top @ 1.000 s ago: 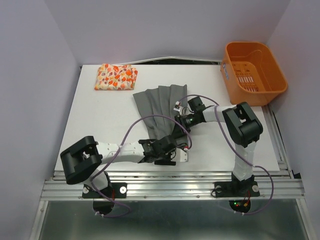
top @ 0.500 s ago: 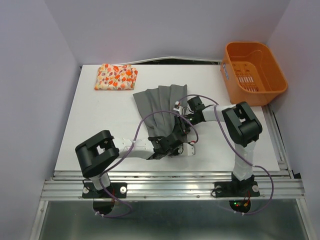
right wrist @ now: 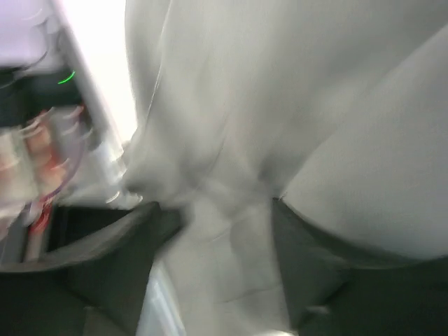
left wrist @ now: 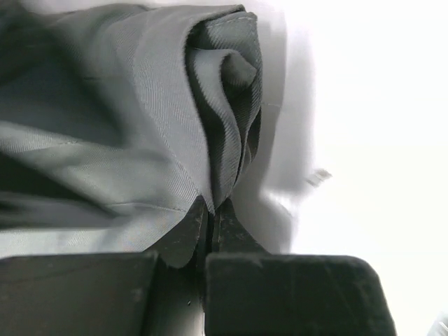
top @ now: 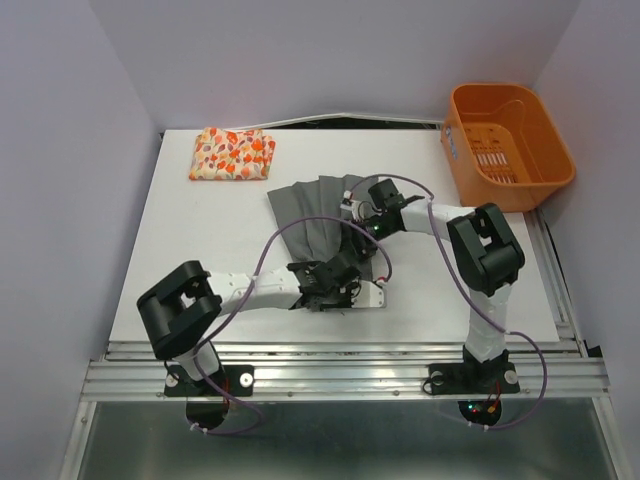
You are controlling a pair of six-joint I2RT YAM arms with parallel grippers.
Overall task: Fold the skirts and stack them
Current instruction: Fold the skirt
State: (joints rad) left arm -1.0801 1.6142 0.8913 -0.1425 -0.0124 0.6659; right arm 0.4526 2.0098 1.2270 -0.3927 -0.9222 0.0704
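The plain dark grey skirt [top: 308, 212] lies rumpled in the middle of the white table [top: 200, 250]. My left gripper [top: 335, 272] is at its near end, shut on a bunched fold of the grey skirt [left wrist: 224, 105], with the cloth pinched between the fingertips [left wrist: 187, 234]. My right gripper [top: 366, 208] is over the skirt's right edge; in the blurred right wrist view its jaws stand wide apart with grey cloth [right wrist: 315, 105] lying beneath them. The printed cream skirt [top: 232, 154] lies folded at the far left corner.
An orange plastic basket [top: 505, 135] stands at the far right, partly off the table. Purple cables [top: 275, 245] loop over the skirt between the two arms. The table's near edge runs just behind the left wrist.
My left gripper went from open to shut on the grey skirt's near end. My right gripper opened and shifted toward the far left. The skirt's near part has bunched up.
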